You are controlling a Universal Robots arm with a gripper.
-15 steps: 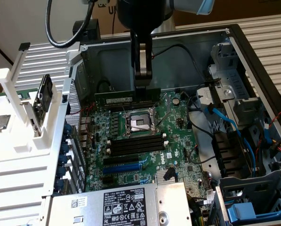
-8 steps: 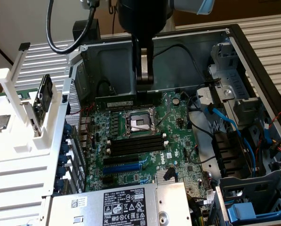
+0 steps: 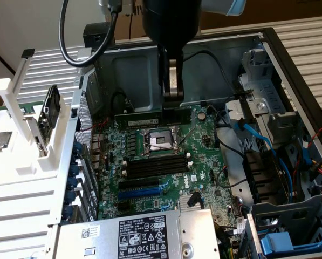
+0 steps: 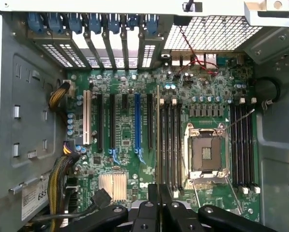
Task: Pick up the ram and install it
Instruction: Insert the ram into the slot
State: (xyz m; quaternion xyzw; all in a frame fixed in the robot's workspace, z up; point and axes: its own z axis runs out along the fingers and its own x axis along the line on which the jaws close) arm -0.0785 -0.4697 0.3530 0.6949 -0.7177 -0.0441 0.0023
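My gripper [image 3: 172,101] hangs inside the open computer case, shut on the top edge of the ram [image 3: 144,120]. The ram is a long dark green stick, held level and lengthwise above the motherboard [image 3: 204,167], just behind the CPU socket [image 3: 159,141]. From the wrist, the ram [image 4: 158,135] shows edge-on as a thin line running out from between my fingertips [image 4: 159,195]. It lies alongside the black memory slots [image 4: 172,140] beside the CPU socket [image 4: 205,153]. Those black memory slots [image 3: 155,164] with white end clips lie in front of the socket in the exterior view.
A grey power supply [image 3: 139,237] with a label sits at the near edge. Blue cables [image 3: 258,137] and drive bays [image 3: 279,113] crowd the exterior view's right. A white rack [image 3: 20,124] stands outside the case on the left. A blue expansion slot [image 4: 137,125] runs among the black ones.
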